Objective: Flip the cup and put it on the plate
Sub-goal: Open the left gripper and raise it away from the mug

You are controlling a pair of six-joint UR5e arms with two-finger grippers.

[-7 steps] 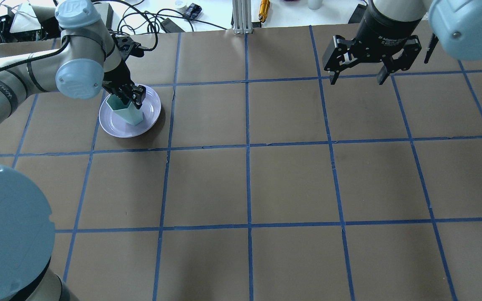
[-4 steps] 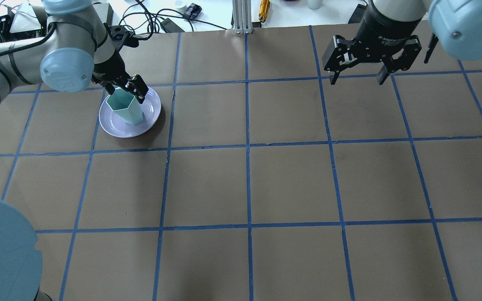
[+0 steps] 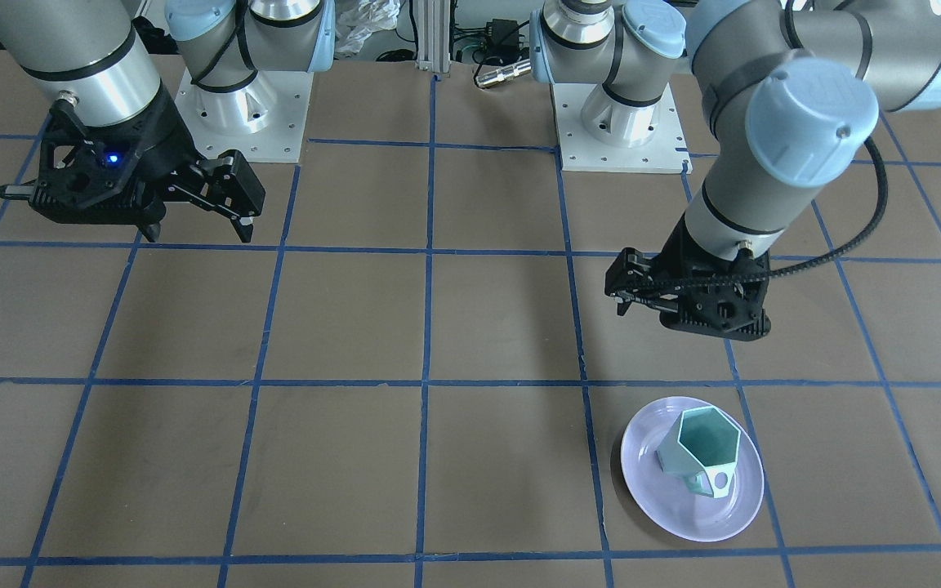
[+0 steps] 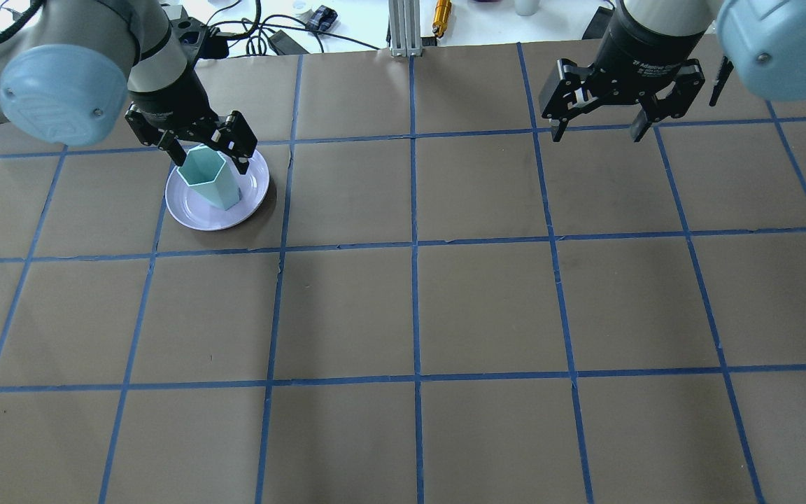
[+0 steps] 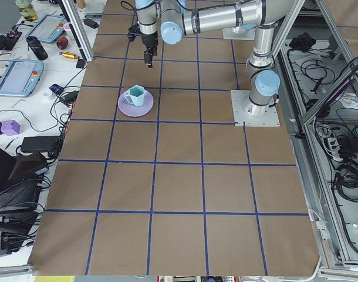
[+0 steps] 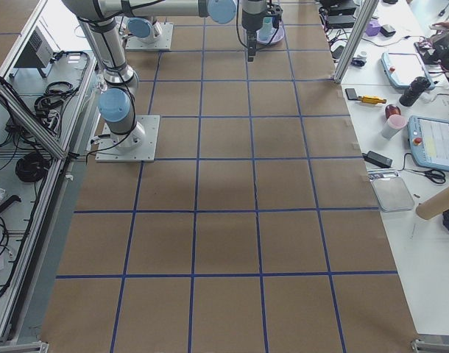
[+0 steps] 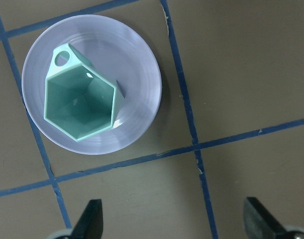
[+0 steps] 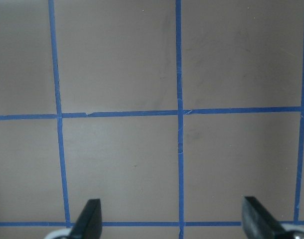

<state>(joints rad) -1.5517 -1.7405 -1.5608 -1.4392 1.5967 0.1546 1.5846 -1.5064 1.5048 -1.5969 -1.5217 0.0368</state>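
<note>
Cup (image 7: 82, 102), pale mint-green with a hexagonal rim, stands mouth-up on the lavender plate (image 7: 137, 84). It sits a little off the plate's centre, toward 8 o'clock in the left wrist view. Its open angular handle points to 11 o'clock there, and to 5 o'clock in the front-facing view. The cup's hollow shows only its own green walls down to the bottom. The plate carries the cup and nothing else. It lies flat on the brown surface (image 4: 487, 308), at about 10 o'clock of the overhead view, inside one square of the blue tape grid (image 4: 415, 241). Its rim overlaps one tape line.

The left gripper (image 7: 174, 221) hangs above the plate with its jaws spread wide and nothing between them. In the overhead view its fingers (image 4: 243, 162) seem to flank the cup's rim. The front-facing view shows the gripper raised clear of the cup, at 12 o'clock from the plate. No finger touches the cup.

The right gripper (image 4: 596, 133) hovers at 2 o'clock of the overhead view, well apart from the plate. Its jaws are also spread wide and hold nothing, and its wrist camera shows only brown surface and tape lines below.

Beyond the surface's 12 o'clock edge lie black cables (image 4: 249, 31) and an orange-handled tool (image 4: 442, 15).
</note>
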